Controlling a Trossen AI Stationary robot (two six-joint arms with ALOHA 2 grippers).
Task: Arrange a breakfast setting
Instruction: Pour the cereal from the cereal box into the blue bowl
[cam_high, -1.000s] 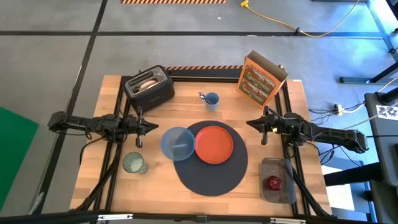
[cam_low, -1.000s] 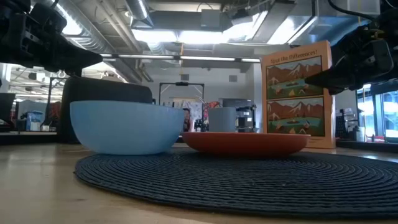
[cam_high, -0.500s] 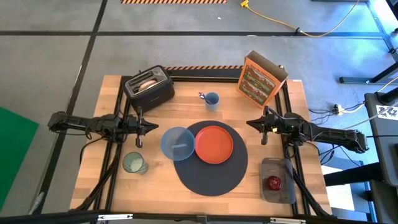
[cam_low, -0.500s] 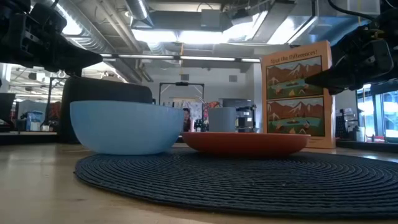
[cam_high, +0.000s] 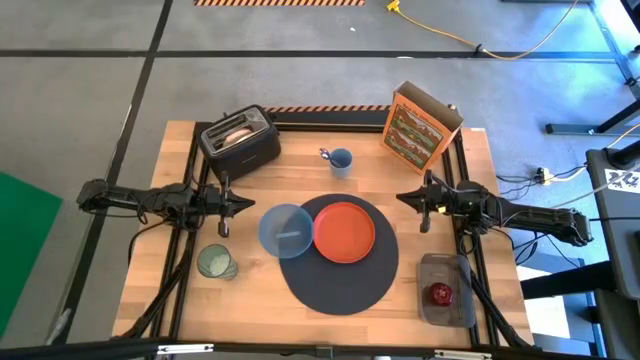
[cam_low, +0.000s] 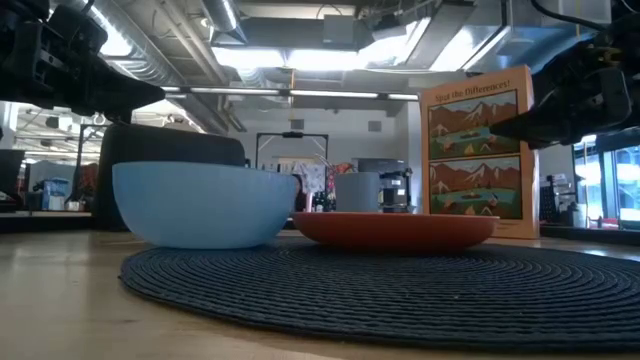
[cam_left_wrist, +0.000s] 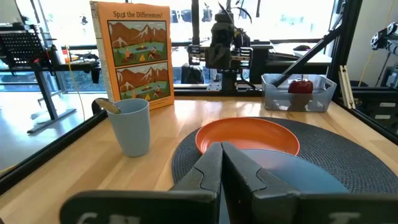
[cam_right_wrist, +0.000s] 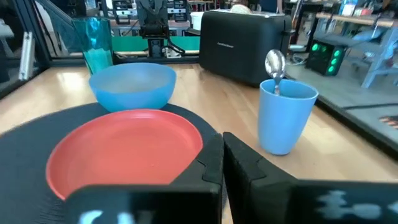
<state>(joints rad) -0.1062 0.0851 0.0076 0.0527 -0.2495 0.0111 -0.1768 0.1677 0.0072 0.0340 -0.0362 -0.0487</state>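
On your wooden tabletop (cam_high: 300, 170) the dark-grey mat (cam_high: 340, 280) lies in the middle, with the orange plate (cam_high: 345, 232) on it and the blue bowl (cam_high: 286, 229) overlapping its left edge. You see the green glass cup (cam_high: 216, 263) near the left edge, the spoon (cam_high: 325, 154) standing in a blue cup (cam_high: 341, 161) toward the far edge, the toast slice (cam_high: 238, 131) in the black toaster (cam_high: 240, 143) at the far left corner, and the red apple (cam_high: 441, 293) in a grey tray (cam_high: 446, 270) near the right corner. Your left gripper (cam_high: 246, 204) at the left edge and right gripper (cam_high: 404, 198) at the right edge are both fully closed and hold nothing.

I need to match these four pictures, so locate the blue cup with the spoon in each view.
High view: blue cup at the table's far middle, beyond the mat.
Low view: centre, behind the orange plate, at.
Left wrist view: beside the cereal box, at.
Right wrist view: next to the toaster, at.
Shared landmark: the orange plate.
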